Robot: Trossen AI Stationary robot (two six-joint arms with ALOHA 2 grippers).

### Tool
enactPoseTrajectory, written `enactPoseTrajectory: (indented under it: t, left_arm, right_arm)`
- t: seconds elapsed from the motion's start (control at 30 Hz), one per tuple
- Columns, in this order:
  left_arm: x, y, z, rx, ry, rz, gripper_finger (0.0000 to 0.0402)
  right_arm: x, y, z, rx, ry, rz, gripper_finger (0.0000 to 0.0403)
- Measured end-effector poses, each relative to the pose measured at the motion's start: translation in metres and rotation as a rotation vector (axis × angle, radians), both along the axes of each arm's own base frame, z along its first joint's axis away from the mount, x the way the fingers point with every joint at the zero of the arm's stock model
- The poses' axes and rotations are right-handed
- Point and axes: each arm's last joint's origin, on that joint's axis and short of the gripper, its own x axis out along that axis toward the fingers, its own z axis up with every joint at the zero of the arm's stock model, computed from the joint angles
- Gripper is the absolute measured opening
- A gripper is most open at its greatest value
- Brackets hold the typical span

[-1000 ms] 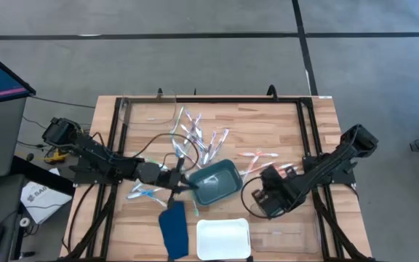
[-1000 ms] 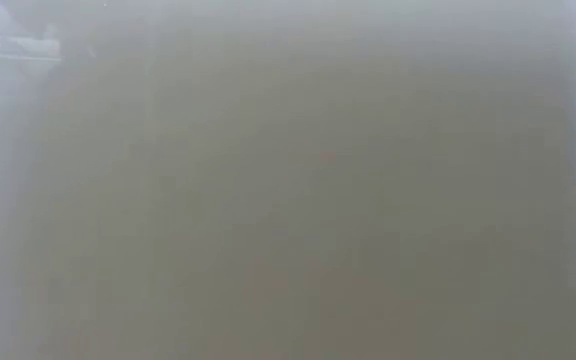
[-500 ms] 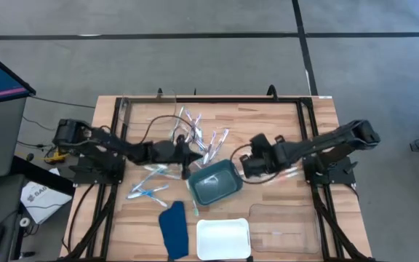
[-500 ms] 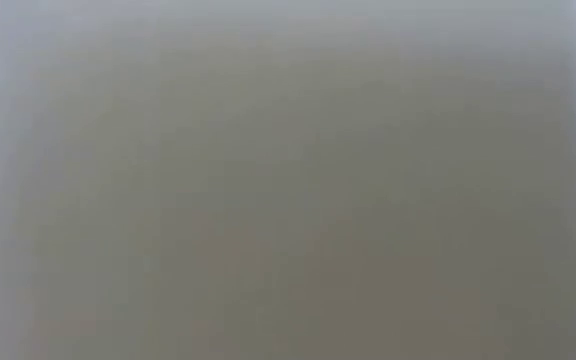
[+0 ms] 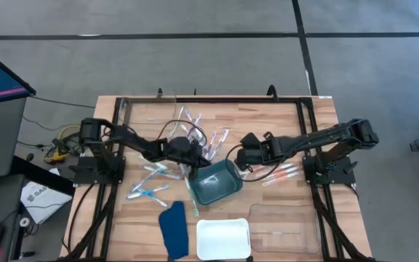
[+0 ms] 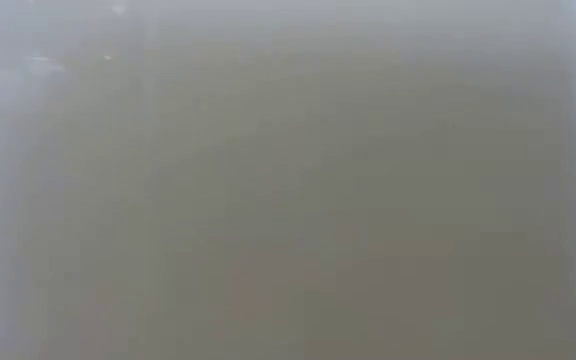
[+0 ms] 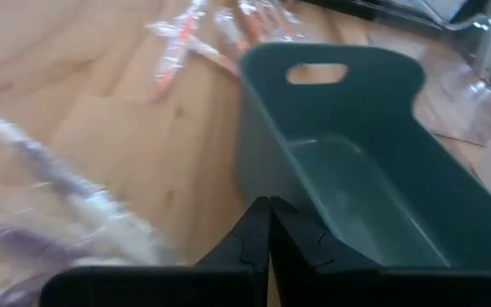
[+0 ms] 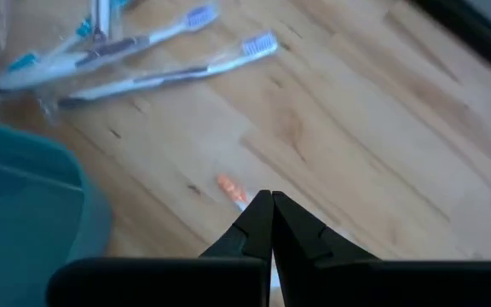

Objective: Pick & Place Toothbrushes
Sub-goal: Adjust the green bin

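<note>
A teal bin (image 5: pixel 214 182) stands mid-table and also shows in the left wrist view (image 7: pixel 356 179). Toothbrushes lie on the wood in loose groups: purple-grey ones (image 5: pixel 198 135) beyond the bin, blue ones (image 5: pixel 148 191) to its left, pink-orange ones (image 5: pixel 275 173) to its right. My left gripper (image 5: pixel 189 151) is shut and empty at the bin's far left corner. My right gripper (image 5: pixel 242 156) is shut and empty well above the table, by the bin's far right corner. My right gripper is above a pink-orange toothbrush on the wood. The orange end (image 8: pixel 226 183) shows on the wood beyond the tips. The fingers hide most of the handle, which lies on the wood.
A white tray (image 5: pixel 222 239) and a dark blue cloth-like piece (image 5: pixel 173 229) lie at the near edge, with a clear tray (image 5: pixel 282 233) to their right. Two pale toothbrushes (image 8: pixel 160 64) lie ahead of my right gripper. The low view shows only grey haze.
My left gripper has gone from the bin's near left side toward the far edge, to the bin's far left corner. My right gripper has gone from the near right part of the table toward the far edge and the left, up to the bin.
</note>
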Motion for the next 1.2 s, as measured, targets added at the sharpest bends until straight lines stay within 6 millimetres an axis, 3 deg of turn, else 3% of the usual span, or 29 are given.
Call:
enactPoseTrajectory:
  t: [0.27, 0.73, 1.2]
  left_arm:
    - [0.009, -0.014, 0.0, 0.011, -0.008, -0.089, 0.0001]
    - [0.012, -0.016, 0.003, 0.044, -0.024, -0.136, 0.0001]
    - [0.016, -0.033, 0.008, 0.093, -0.052, -0.222, 0.0001]
  right_arm:
    - [-0.001, 0.001, -0.004, 0.026, 0.001, 0.009, 0.0]
    - [0.003, 0.002, -0.003, 0.027, -0.004, 0.071, 0.0]
    - [0.003, 0.002, -0.003, 0.026, -0.002, 0.074, 0.0]
